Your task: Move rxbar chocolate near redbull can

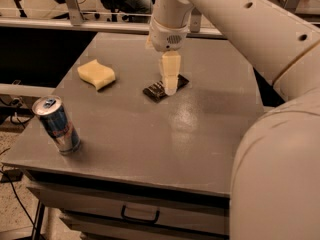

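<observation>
The rxbar chocolate (159, 89), a flat black bar with white stripes, lies on the grey table (200, 134) near its middle. My gripper (171, 88) hangs straight down from the white arm and its tip is at the bar's right half, still well above it. The redbull can (56, 124), blue and silver, stands upright near the table's front left corner, far from the bar and the gripper.
A pale yellow wavy sponge (96, 74) lies at the table's left, behind the can. My white arm (270, 74) fills the right side of the view. A drawer with a handle (140, 215) sits under the table's front edge.
</observation>
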